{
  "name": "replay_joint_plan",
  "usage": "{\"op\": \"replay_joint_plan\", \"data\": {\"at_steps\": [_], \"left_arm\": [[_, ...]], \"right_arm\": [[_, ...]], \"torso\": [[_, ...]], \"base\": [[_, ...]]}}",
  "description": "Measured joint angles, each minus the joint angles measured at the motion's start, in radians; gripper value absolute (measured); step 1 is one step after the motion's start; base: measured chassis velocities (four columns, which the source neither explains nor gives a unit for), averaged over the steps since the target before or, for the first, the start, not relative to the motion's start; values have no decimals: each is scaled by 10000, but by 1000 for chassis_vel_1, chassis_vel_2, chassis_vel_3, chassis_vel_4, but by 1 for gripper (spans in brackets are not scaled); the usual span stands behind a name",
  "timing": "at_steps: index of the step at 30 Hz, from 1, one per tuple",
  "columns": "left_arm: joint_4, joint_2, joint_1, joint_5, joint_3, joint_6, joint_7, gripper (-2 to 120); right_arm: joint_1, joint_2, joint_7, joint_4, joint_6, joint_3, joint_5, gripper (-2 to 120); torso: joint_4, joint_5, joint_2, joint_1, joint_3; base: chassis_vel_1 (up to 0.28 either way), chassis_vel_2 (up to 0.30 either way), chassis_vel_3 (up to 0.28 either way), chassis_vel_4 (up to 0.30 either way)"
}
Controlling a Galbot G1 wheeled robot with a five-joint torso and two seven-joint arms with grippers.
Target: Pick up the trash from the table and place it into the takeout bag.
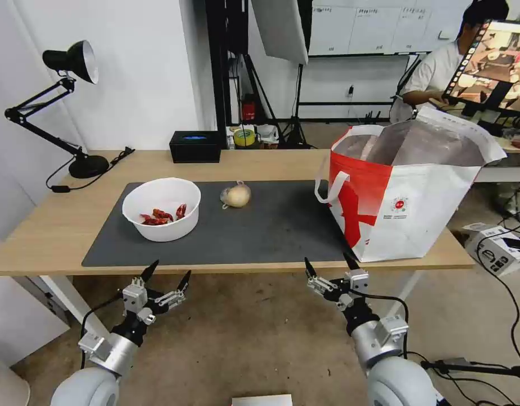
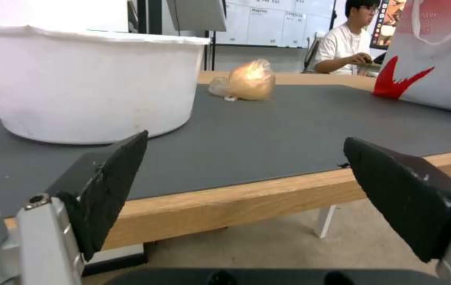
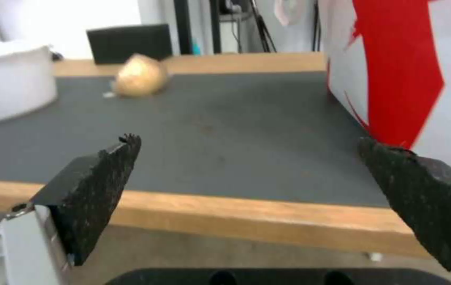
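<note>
Trash on the bench (image 1: pixel 57 225) comes down to two pieces as I see it: a white round bowl (image 1: pixel 161 208) with red scraps (image 1: pixel 160 216) sits on the left part of the dark grey mat (image 1: pixel 260 231), and a tan round bundle (image 1: pixel 236 195) in clear wrap lies just beside it toward the middle, apart from the bowl. The takeout bag (image 1: pixel 409 197) stands upright on the right end of the bench, mouth open, foil lining showing, a white loop handle (image 1: pixel 330 189) hanging toward the mat.

My left tool (image 1: pixel 165 276) hangs below and in front of the bench's near edge, facing the bowl, fingers spread and empty. My right tool (image 1: pixel 329 263) hangs likewise before the near edge, just left of the bag's lower corner, also spread wide with nothing between its fingers.

Between both tools and the trash I have only the bench edge and bare mat. A small black box (image 1: pixel 195 146) sits at the back edge behind the bowl, and a black desk lamp (image 1: pixel 62 101) stands at the far left corner with its cord (image 1: pixel 74 181) trailing on the wood.
</note>
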Motion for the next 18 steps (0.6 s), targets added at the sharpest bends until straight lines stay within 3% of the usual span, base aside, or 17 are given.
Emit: {"op": "replay_joint_plan", "data": {"at_steps": [18], "left_arm": [[63,29,-3,-5,32,-17,41,100]], "right_arm": [[98,-105,459,-249,-800,-276,-175,100]], "torso": [[0,1,-1,1,1]], "base": [[0,0,0,0]]}}
